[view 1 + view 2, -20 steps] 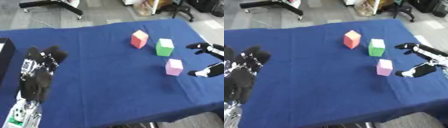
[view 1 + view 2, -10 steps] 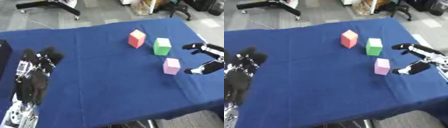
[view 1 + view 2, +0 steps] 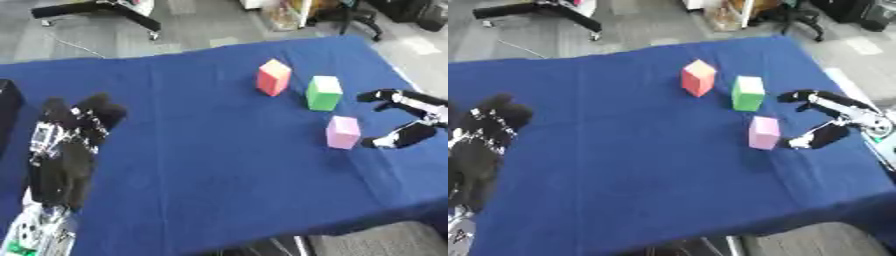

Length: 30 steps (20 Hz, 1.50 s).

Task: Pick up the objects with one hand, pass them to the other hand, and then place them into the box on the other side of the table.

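My right hand [image 3: 833, 117] sits spread open just right of the pink block [image 3: 764, 132] — thumb close beside it; my left hand [image 3: 66, 150] rests open, well left.

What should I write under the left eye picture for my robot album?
Robot's open right hand reaches toward a pink block beside green and red blocks.

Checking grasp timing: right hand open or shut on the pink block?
Open. The right hand has its fingers spread beside the pink block, not around it.
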{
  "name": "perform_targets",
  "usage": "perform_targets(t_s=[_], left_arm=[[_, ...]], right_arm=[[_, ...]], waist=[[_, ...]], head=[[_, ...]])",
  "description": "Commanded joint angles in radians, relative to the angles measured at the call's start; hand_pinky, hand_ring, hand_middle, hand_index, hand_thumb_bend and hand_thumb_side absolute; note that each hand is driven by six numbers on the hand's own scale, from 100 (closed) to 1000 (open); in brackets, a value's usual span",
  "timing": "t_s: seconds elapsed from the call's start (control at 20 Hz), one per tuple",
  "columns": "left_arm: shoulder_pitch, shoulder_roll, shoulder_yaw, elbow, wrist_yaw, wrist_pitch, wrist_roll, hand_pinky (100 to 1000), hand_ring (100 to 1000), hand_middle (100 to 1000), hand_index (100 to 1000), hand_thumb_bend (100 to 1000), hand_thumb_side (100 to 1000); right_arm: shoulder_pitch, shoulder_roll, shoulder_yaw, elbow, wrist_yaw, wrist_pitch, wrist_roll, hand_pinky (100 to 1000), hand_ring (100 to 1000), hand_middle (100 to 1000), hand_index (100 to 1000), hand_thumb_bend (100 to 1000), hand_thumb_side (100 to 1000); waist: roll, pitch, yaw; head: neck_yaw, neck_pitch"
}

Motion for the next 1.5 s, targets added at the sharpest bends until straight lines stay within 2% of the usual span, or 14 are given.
perform_targets(t_s=[0.05,0.85,1.5], left_arm=[[-0.011,0.005,-0.002,-0.022,0.002,0.000,0.000,947,784,669,836,350,939],[-0.008,0.001,-0.002,-0.020,0.003,-0.001,0.001,946,784,668,835,356,934],[-0.007,0.001,-0.004,-0.019,0.004,-0.001,0.001,945,783,668,835,356,935]], right_arm=[[-0.027,-0.013,-0.005,0.028,0.014,-0.002,0.002,860,965,882,930,542,222],[-0.072,0.026,-0.002,0.116,0.073,-0.027,-0.033,854,947,846,899,530,218],[-0.093,0.038,-0.001,0.157,0.114,-0.034,-0.026,852,942,833,883,514,218]], waist=[[-0.001,-0.012,0.002],[-0.003,-0.013,0.009],[-0.003,-0.013,0.010]], head=[[-0.003,-0.003],[-0.016,-0.003],[-0.026,-0.003]])
